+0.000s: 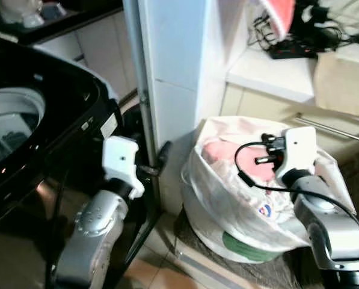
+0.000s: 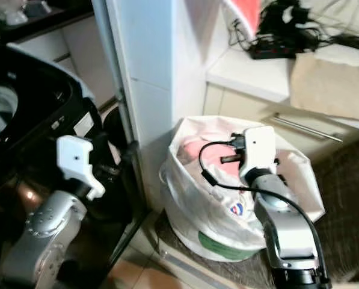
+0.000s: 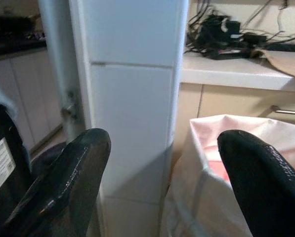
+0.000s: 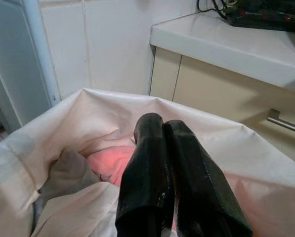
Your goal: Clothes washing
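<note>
The step in hand seems to be taking clothes from the white bag (image 1: pixel 251 198) on the floor at the right. The right tool (image 4: pixel 159 143) hangs over the bag's mouth with its fingers pressed together and nothing between them. Inside the bag lie a pink cloth (image 4: pixel 115 160) and a grey cloth (image 4: pixel 65 173). The left tool (image 3: pixel 162 168) is wide open and empty, near the white pillar (image 1: pixel 173 78). The washing machine (image 1: pixel 23 120) stands open at the left. Next, I think, the right tool must open and go down onto the pink cloth.
</note>
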Tool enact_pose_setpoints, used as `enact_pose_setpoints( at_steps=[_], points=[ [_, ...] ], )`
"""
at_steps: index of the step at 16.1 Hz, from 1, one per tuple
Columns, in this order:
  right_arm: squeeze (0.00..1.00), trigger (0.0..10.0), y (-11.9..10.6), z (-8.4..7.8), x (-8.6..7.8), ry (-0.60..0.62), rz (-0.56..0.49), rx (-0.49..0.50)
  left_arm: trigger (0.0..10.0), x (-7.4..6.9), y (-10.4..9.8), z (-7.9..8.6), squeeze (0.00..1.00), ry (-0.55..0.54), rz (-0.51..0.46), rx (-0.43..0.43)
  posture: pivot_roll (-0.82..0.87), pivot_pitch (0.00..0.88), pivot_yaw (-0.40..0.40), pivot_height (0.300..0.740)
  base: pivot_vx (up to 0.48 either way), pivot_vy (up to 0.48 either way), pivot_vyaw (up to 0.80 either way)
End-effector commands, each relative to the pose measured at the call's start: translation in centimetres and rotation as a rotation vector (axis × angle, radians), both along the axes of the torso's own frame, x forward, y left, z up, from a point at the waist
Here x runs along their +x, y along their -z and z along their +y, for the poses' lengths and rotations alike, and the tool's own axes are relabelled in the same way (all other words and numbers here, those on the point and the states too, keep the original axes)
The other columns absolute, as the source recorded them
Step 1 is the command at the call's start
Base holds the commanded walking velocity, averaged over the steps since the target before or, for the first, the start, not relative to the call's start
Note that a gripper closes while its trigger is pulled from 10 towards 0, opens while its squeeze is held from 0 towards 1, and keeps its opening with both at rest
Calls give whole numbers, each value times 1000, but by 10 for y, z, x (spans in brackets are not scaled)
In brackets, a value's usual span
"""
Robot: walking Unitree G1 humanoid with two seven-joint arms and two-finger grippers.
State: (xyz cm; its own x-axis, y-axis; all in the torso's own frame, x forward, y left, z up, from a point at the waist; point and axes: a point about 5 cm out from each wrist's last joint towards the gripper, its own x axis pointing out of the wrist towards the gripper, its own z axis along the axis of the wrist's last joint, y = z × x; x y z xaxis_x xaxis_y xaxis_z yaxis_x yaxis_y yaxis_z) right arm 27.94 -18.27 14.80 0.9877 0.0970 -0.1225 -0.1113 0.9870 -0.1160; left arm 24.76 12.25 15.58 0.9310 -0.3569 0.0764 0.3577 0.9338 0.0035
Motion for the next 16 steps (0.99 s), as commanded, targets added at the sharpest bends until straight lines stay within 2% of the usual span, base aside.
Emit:
enact_pose_setpoints(
  at_steps=[1,5,8,11,13,16],
  points=[
    [0,10000,1,4,0,-9,13,2,10000,-1,2,5,0,-21,13,2,-2,30,-4,740,0,0,0],
    [0,10000,2,3,2,-10,28,0,10000,-2,2,6,0,-30,19,-11,-1,24,-2,740,0,0,0],
    [0,10000,1,0,5,-13,31,-52,10000,0,-1,6,0,-27,-13,13,-2,16,-3,740,0,0,0],
    [0,10000,5,-2,4,9,56,-60,10000,-1,-2,5,0,4,-12,-6,-3,12,-3,740,375,0,800],
    [0,10000,6,-7,4,66,62,9,10000,-2,-1,5,0,9,-7,-9,-4,16,-1,740,424,0,0],
    [0,10000,6,-11,4,76,70,-9,10000,-2,1,5,0,4,5,-6,-4,22,1,740,350,0,0]
  ],
)
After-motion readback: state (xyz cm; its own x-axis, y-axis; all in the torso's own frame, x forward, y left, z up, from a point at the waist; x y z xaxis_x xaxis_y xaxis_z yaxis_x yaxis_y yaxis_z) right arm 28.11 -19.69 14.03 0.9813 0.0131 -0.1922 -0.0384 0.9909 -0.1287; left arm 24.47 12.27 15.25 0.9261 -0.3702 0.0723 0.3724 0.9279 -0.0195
